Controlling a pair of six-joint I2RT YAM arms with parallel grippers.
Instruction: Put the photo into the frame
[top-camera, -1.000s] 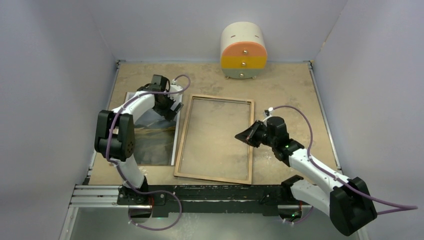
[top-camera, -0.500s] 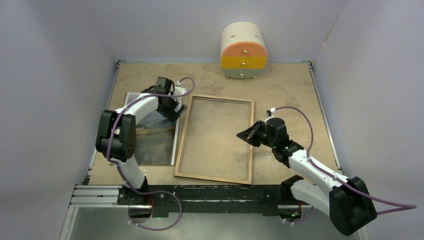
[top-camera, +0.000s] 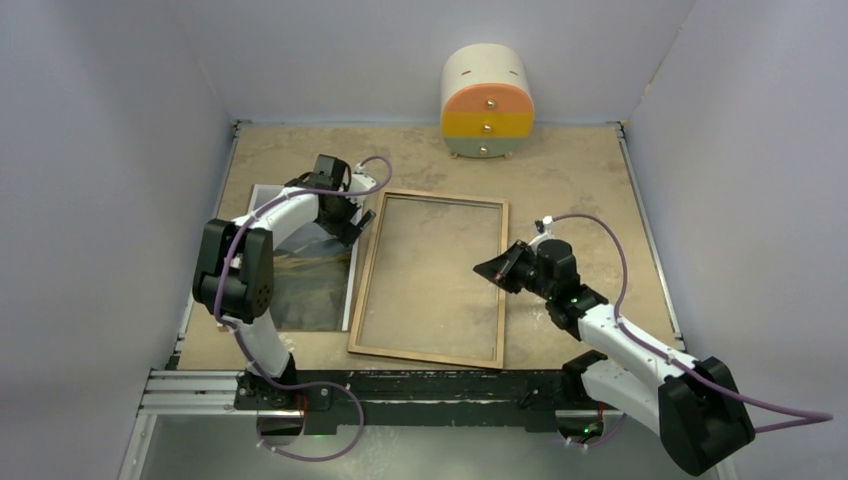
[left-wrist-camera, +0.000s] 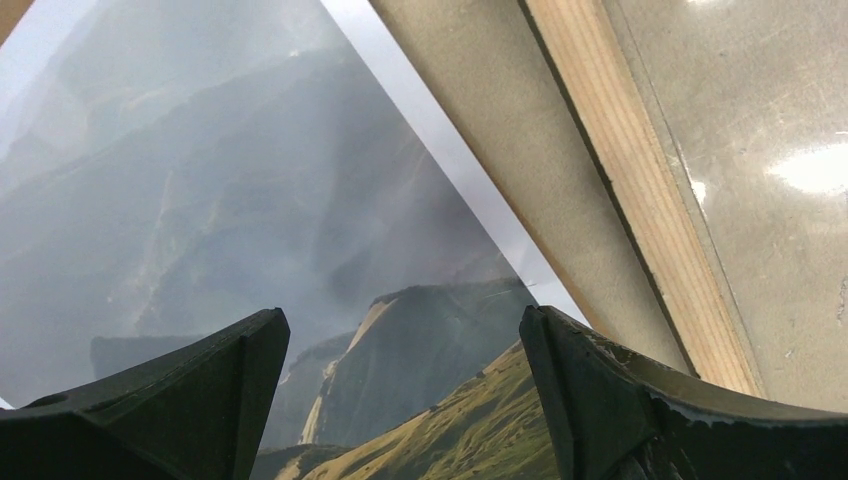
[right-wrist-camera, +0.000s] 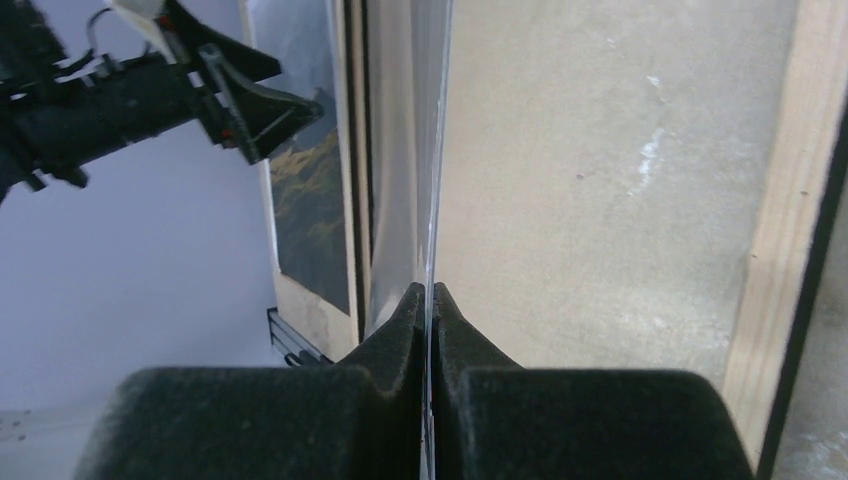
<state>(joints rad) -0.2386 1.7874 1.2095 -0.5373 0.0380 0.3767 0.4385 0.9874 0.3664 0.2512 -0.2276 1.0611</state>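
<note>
Here the left pincer (left-wrist-camera: 400, 318) hangs spread over the photo (left-wrist-camera: 230, 200), the right pincer (right-wrist-camera: 428, 292) pinching a clear sheet (right-wrist-camera: 405, 150) at the frame (right-wrist-camera: 790, 220).

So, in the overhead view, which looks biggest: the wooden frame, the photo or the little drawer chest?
The frame, largest.
The photo, next, though the left arm hides part.
The drawer chest, smallest; it sits farthest away, so less sure.

White-and-black left arm (top-camera: 275, 210), matching right arm (top-camera: 625, 335), purple cables (top-camera: 800, 417), black wedge-shaped pincer fingers (left-wrist-camera: 170, 410)
</note>
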